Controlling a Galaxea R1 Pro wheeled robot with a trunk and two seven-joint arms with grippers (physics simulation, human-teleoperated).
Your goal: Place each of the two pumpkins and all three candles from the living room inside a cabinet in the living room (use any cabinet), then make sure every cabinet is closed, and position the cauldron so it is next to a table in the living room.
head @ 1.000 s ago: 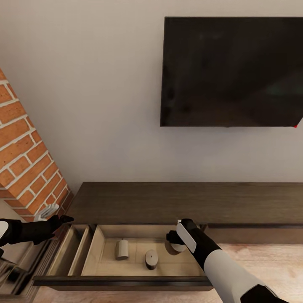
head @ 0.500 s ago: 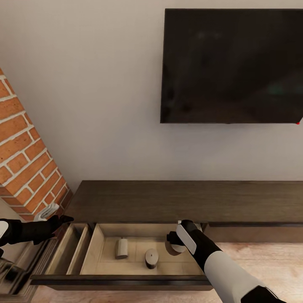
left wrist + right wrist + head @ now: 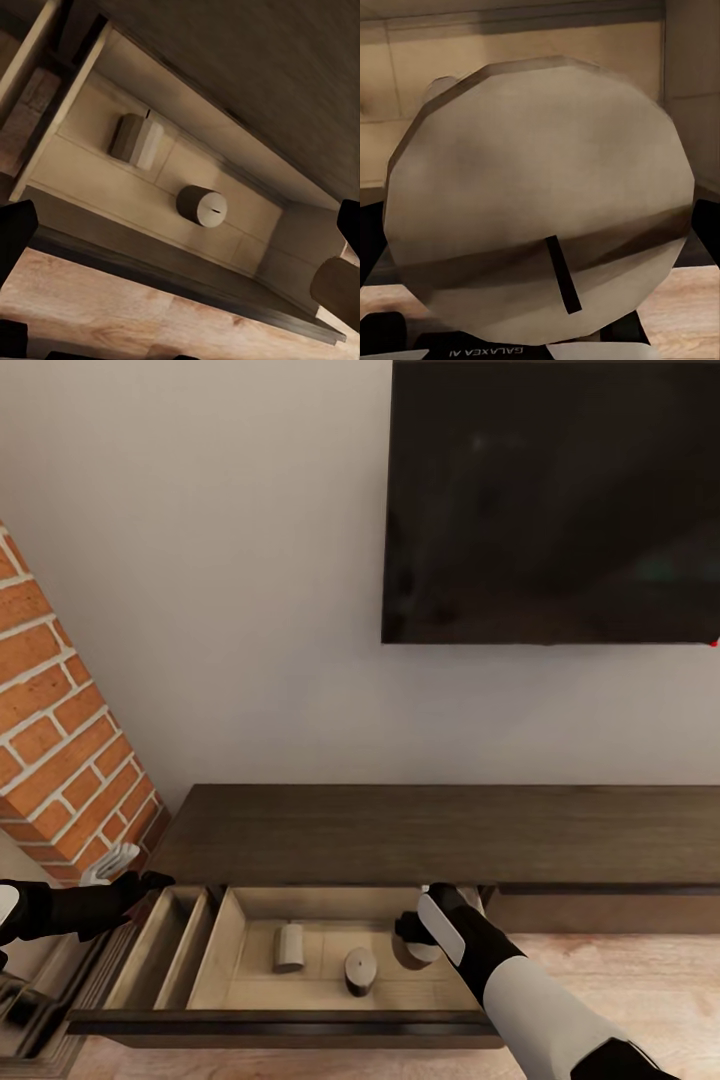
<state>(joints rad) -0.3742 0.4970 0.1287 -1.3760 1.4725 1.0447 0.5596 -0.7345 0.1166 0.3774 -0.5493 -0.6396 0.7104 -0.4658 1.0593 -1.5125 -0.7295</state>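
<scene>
The long dark brown cabinet [image 3: 430, 835] stands under the wall, its left drawer [image 3: 280, 1025] pulled out and showing a pale wood interior. Two grey-beige candles lie in it: one on its side [image 3: 290, 947] [image 3: 137, 140], one nearer the front [image 3: 359, 970] [image 3: 201, 205]. My right gripper [image 3: 415, 940] is over the drawer's right end, shut on a third candle [image 3: 428, 952] [image 3: 540, 202], whose wick end faces the wrist camera. My left gripper [image 3: 150, 880] hovers open by the drawer's back left corner, its dark fingers [image 3: 15, 232] at the wrist view's sides.
A brick chimney breast [image 3: 60, 750] rises at the left, close to my left arm. A black television [image 3: 550, 500] hangs on the wall above the cabinet. Narrow side compartments [image 3: 165, 950] fill the drawer's left part. Wooden floor [image 3: 620, 970] lies at the right.
The whole picture has slid upward a little, so the camera has moved. Both arms and the candles keep their places relative to the drawer.
</scene>
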